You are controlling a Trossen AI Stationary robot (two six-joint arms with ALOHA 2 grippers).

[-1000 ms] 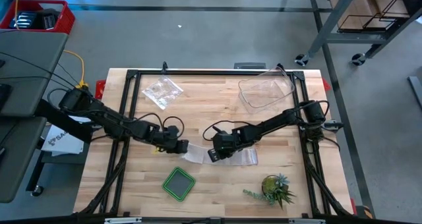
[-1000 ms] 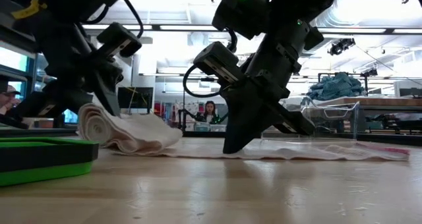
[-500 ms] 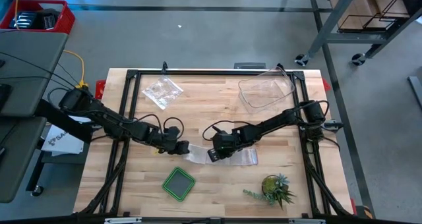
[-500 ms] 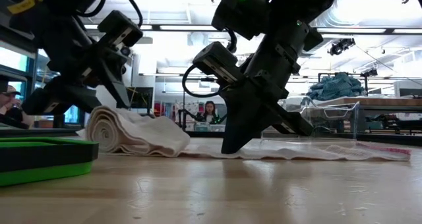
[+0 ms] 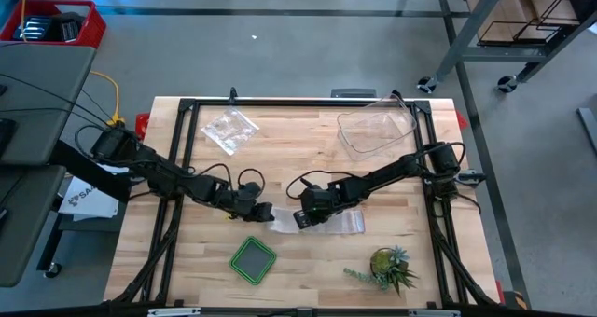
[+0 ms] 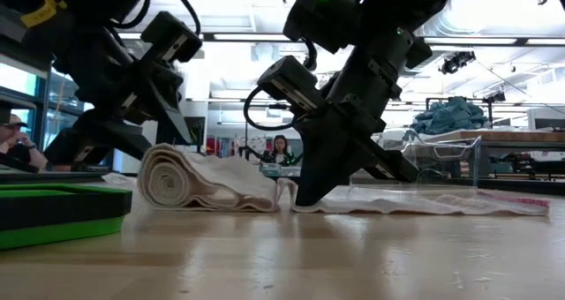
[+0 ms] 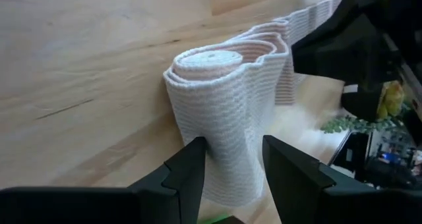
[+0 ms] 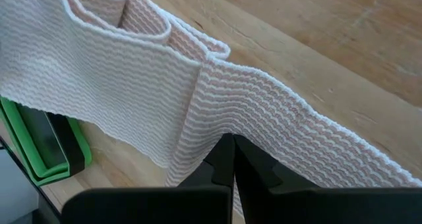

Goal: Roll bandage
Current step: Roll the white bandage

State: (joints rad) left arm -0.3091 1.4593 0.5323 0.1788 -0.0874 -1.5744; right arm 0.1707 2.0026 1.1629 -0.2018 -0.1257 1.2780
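A wooden table stands on a grey floor, and in the low view a bright workshop with ceiling lights and a seated person far behind is seen beyond it. The bandage lies on the table near its middle, between the two arms: one end is wound into a loose roll, and the rest runs as a flat white strip toward the right side. The left gripper is at the roll, with one finger on each side of the roll's loose outer layers; the fingers are apart and seem to touch the cloth only lightly, so it looks released and not squeezed. The right gripper is clenched, its fingers together, and its tip presses down on the strip just beside the roll, where the cloth makes a fold. A green square tray lies near the front edge, just in front of the roll. A small green plant stands at the front right. A clear plastic tub is at the back right, and a crinkly clear bag lies at the back left, both well apart from the bandage.
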